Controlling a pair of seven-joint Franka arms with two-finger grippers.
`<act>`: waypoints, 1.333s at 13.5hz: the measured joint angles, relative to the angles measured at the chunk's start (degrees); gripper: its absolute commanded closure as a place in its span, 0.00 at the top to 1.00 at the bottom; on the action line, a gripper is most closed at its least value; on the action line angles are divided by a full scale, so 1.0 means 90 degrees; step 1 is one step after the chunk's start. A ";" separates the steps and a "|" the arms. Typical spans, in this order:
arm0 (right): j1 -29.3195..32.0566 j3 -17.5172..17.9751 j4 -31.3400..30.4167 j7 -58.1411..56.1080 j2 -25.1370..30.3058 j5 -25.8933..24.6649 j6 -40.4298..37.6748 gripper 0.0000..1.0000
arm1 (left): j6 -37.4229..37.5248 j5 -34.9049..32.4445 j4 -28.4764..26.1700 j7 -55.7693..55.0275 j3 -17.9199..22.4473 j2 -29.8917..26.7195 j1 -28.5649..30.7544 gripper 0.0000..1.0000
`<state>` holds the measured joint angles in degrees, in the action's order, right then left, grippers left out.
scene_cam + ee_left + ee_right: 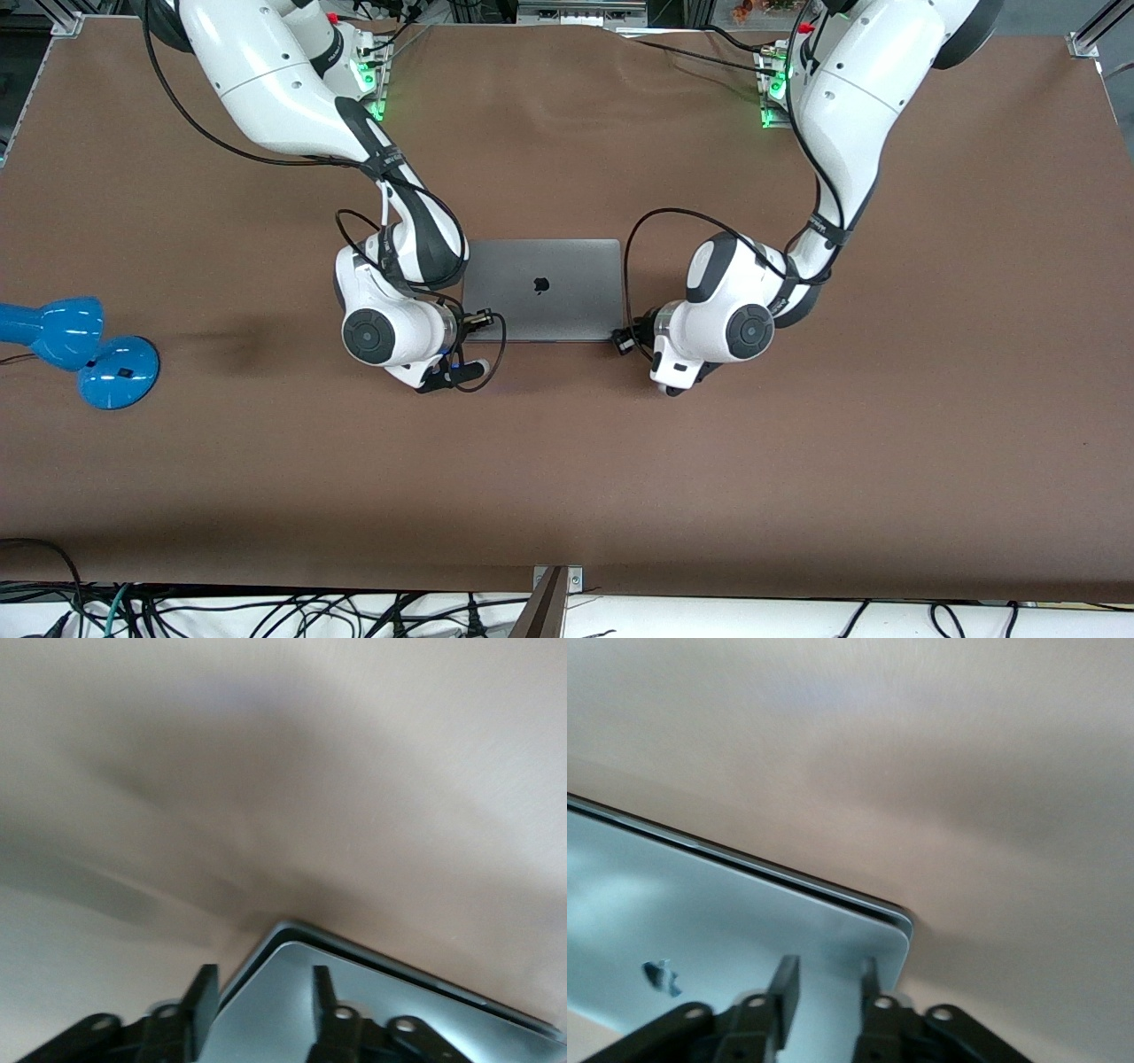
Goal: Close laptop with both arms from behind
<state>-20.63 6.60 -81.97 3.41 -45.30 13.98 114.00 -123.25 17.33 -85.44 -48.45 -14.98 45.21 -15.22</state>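
Grey metal, lid down: your laptop (542, 289) lies shut, or all but shut, near the middle of the brown table (567, 461), the dark logo (540, 284) facing up and a thin dark seam showing between lid and base in both wrist views. You have the right arm (292, 97) reaching in from its base at the top of the front view, with the right gripper (826, 988) at the laptop corner nearest the front camera on the right arm's end. In the right wrist view its fingers (784, 986) stand partly apart over the lid corner, nothing clamped between them — a narrow gap, with the lid surface showing through it. The left arm (842, 133) mirrors this at the laptop's other near corner. The left gripper (260, 1003) shows its fingers (202, 997) spread somewhat wider, also closed on nothing, one finger off the laptop's edge and the other over the lid. You cannot tell from these views whether either set of fingertips actually touches the lid. A blue lamp (75, 346) sits well apart from the laptop, at the right arm's end of the table. Black cables (660, 232) loop from both wrists beside the laptop.
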 measured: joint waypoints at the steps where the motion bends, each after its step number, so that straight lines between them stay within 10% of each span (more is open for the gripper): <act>1: 0.0009 -0.0034 0.0130 0.0000 0.0061 -0.0136 -0.0131 1.00 | 0.0178 -0.0299 0.0048 -0.0013 0.0000 -0.0150 0.0072 1.00; 18: 0.1803 -0.0161 0.0313 -0.0001 0.3883 -0.2283 -0.3121 1.00 | 0.3774 -0.1962 0.0087 0.2778 0.0475 -0.3147 0.1102 1.00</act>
<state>-4.40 5.15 -79.15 3.40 -10.35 -6.56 85.91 -89.28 -0.32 -84.66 -23.45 -10.70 16.89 -5.31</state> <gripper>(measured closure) 0.000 0.000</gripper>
